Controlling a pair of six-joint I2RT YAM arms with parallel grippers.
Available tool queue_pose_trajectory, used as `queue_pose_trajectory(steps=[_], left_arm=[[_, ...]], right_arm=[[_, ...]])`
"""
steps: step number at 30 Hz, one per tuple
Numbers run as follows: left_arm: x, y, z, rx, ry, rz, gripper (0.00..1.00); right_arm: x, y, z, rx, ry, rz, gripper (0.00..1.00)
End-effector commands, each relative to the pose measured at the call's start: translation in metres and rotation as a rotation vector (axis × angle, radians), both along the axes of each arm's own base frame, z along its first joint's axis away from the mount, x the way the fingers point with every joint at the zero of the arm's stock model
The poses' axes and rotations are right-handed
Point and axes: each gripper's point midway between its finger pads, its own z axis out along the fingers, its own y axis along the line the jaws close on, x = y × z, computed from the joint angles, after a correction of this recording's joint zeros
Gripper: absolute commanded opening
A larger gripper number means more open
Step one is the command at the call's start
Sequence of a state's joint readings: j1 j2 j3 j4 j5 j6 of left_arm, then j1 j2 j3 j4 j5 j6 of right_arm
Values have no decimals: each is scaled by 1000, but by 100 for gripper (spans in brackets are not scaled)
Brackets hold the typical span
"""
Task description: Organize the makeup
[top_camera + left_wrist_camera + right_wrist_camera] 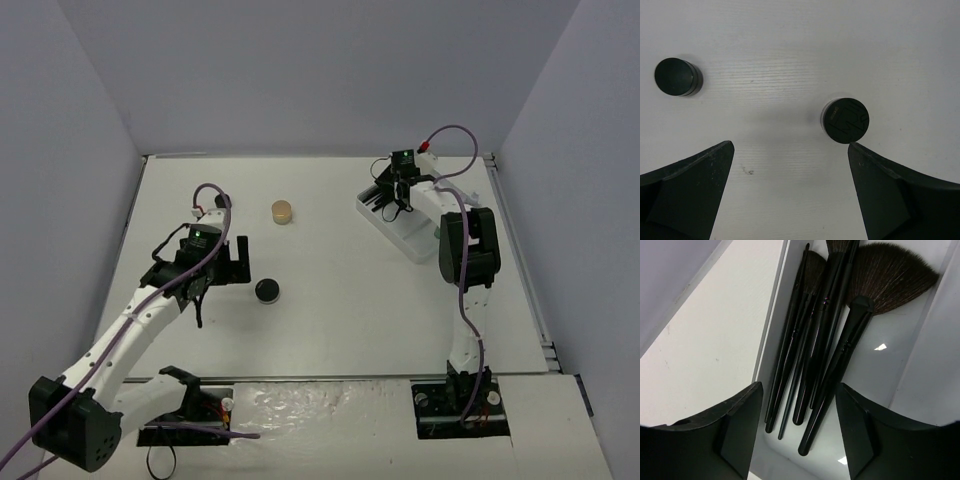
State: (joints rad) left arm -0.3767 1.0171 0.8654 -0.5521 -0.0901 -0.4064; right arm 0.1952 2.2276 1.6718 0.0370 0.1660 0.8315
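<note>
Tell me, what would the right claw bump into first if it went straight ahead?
Most likely the black brushes lying in the white tray. They sit right in line between the right claw's open tips. How far off they are is hard to judge.

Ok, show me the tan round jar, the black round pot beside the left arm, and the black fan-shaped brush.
Tan round jar [283, 211]: top view, on its lid.
Black round pot [266, 290]: top view, on its lid.
Black fan-shaped brush [890, 277]: right wrist view, on its spread bristles.
</note>
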Motion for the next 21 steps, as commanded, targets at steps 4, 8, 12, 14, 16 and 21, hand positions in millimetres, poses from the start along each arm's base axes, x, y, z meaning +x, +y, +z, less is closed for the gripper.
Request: queue_pose_trajectory(steps=[4, 8, 12, 14, 16, 21], left_arm=[[14, -46, -3, -73, 17, -152, 97], [16, -65, -6, -86, 20, -197, 97], [15, -84, -24, -77, 72, -233, 97], [14, -92, -31, -73, 89, -246, 97], [15, -99, -39, -74, 98, -255, 97], [24, -106, -65, -44, 163, -238, 97]], right_arm=[[-11, -9, 107, -38, -179, 23, 77], [-37, -7, 139, -67, -216, 104, 91], [-78, -6, 181, -103, -281, 203, 95], [-97, -6, 192, -121, -301, 243, 97], [-115, -6, 191, -138, -301, 288, 98], [-159, -3, 207, -126, -350, 368, 100]])
